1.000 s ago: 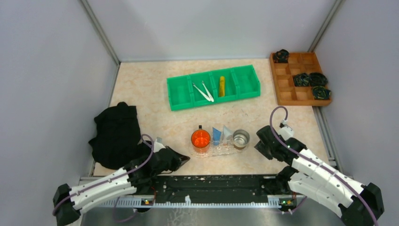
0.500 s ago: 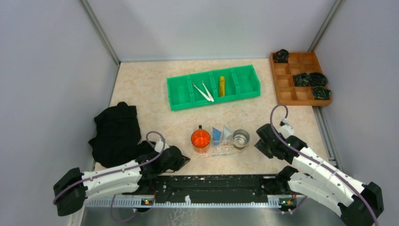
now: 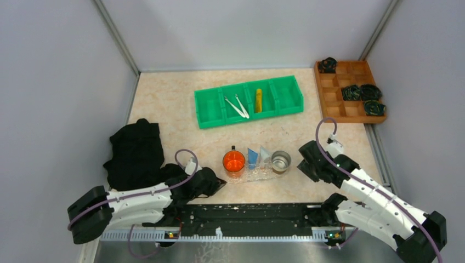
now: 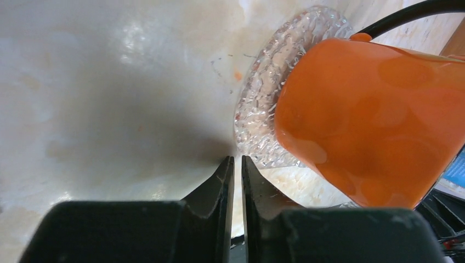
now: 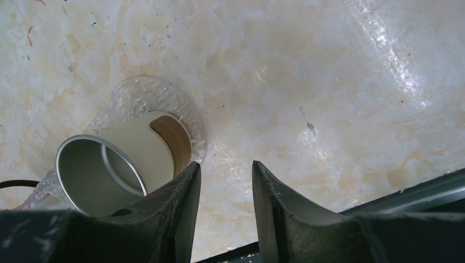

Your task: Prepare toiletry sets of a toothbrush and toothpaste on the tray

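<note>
Two thin white toothbrushes (image 3: pixel 236 106) lie in a V in a compartment of the green bin (image 3: pixel 248 101), with a yellow toothpaste tube (image 3: pixel 258 100) in the compartment to their right. The clear tray (image 3: pixel 257 175) holds an orange cup (image 3: pixel 234 162), a blue tube (image 3: pixel 252 157), a white tube (image 3: pixel 265 154) and a metal cup (image 3: pixel 281 161). My left gripper (image 3: pixel 219 184) is shut and empty, just left of the tray; its wrist view shows the tray end (image 4: pixel 263 71) and the orange cup (image 4: pixel 378 120). My right gripper (image 3: pixel 300 169) is open and empty, just right of the tray, near the metal cup (image 5: pixel 98 172).
A black cloth (image 3: pixel 135 156) lies crumpled at the left, beside my left arm. A brown wooden compartmented box (image 3: pixel 349 91) with several black items stands at the back right. A black rail (image 3: pixel 247 219) runs along the near table edge.
My left gripper has moved a little to the right, nearer the tray's left end. My right arm has barely moved.
</note>
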### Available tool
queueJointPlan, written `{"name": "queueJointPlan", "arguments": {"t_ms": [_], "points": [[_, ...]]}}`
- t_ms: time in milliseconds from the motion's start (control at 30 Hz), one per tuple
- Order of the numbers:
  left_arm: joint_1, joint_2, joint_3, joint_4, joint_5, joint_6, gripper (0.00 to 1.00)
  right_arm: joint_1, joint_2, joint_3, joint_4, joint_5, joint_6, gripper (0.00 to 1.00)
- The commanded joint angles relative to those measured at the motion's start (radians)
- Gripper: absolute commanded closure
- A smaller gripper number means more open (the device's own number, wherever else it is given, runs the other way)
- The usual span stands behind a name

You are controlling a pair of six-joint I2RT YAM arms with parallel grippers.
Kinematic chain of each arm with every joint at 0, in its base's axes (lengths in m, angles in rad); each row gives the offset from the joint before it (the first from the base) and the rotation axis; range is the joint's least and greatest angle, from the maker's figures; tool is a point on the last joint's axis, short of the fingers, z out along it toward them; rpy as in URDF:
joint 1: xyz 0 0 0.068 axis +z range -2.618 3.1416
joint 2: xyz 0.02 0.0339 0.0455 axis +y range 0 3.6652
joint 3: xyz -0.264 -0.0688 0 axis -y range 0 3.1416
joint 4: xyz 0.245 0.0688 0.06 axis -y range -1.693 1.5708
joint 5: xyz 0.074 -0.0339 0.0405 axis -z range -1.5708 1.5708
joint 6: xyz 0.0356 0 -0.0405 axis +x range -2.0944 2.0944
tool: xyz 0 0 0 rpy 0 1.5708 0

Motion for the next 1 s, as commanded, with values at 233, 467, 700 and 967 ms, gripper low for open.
{"name": "queueJointPlan", "arguments": {"t_ms": [233, 467, 700, 967], "points": [[0.029, 0.136, -0.015, -0.059, 0.014, 0.071, 0.82, -0.021, -0.044, 0.06, -0.051, 0.051, -0.013, 0.6], [0.077, 0.12, -0.023, -0.058, 0.02, 0.104, 0.8, -0.022, -0.051, 0.042, -0.045, 0.045, -0.013, 0.6], [0.128, 0.116, -0.036, -0.034, 0.043, 0.148, 0.8, -0.033, 0.037, 0.002, -0.017, 0.017, -0.023, 0.62], [0.139, 0.129, -0.039, -0.011, 0.064, 0.164, 0.8, -0.067, 0.127, -0.078, 0.116, -0.073, -0.023, 0.95]]}}
